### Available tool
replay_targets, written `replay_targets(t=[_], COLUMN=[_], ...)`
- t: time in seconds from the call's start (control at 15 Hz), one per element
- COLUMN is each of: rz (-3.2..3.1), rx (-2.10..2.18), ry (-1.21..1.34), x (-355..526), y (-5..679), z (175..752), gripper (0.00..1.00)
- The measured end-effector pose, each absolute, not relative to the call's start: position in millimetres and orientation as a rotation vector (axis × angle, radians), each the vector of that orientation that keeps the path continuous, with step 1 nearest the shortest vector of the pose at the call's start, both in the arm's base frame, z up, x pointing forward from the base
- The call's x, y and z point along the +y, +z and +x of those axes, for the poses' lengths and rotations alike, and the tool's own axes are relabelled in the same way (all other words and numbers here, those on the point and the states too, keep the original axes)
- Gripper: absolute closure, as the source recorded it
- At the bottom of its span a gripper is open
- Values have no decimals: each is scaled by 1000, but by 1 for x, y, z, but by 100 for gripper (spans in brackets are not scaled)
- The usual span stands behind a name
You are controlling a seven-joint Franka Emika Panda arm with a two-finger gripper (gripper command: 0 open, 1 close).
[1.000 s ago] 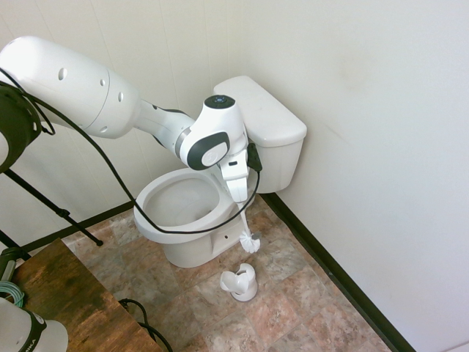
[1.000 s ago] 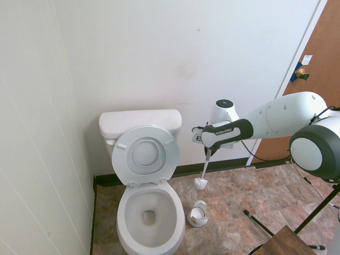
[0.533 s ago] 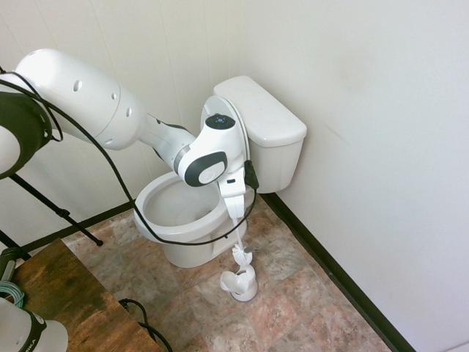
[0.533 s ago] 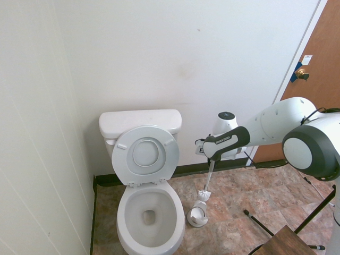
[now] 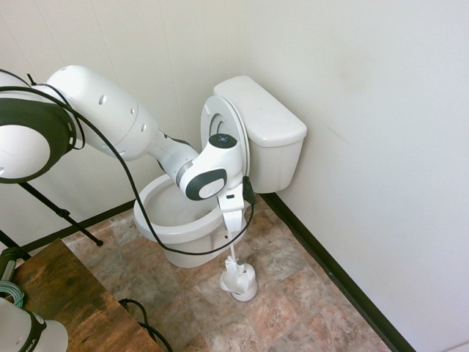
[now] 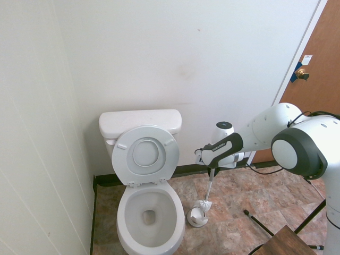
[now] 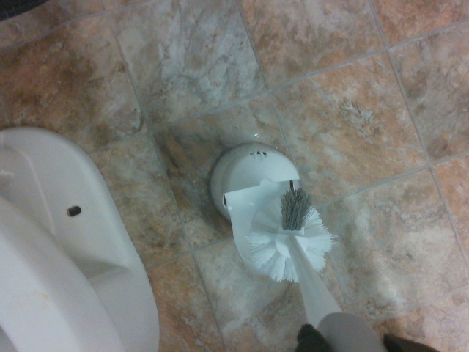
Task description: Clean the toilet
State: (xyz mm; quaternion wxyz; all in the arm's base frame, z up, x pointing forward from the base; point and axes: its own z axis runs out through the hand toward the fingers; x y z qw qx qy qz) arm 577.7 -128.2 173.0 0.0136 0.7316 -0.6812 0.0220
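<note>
Toilet, white and glossy, near the centre of the first exterior view, its bowl open. Nearest, at the lower left of that view, is the corner of a brown wooden table. Beyond it, low and just right of centre, a small white brush holder stands on the tiled floor beside the toilet, probably so that the brush is within reach and drips are caught.

Over the holder is a white toilet brush, bristles down, handle slanting. The robot's 1 gripper is closed around the top of the handle; that high hold likely keeps the 2 fingers away from the bristles and gives reach into the bowl. Whether bristles and holder touch, I cannot tell. The pose would suit either lifting the brush out or putting it away; lining head and holder up matters, since a sideways nudge could tip the holder.

Farther back, the seat is raised, leaning toward the tank, presumably to leave the bowl clear for scrubbing. Farthest is the pale wall, filling the right of the frame.
</note>
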Motion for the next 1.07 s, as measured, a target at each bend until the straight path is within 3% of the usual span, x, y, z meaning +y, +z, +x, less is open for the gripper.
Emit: replay_targets(t=[1.07], rz=[2212], rx=[-2155], ry=[-56], x=[-155], y=[60], z=[624], gripper=[100])
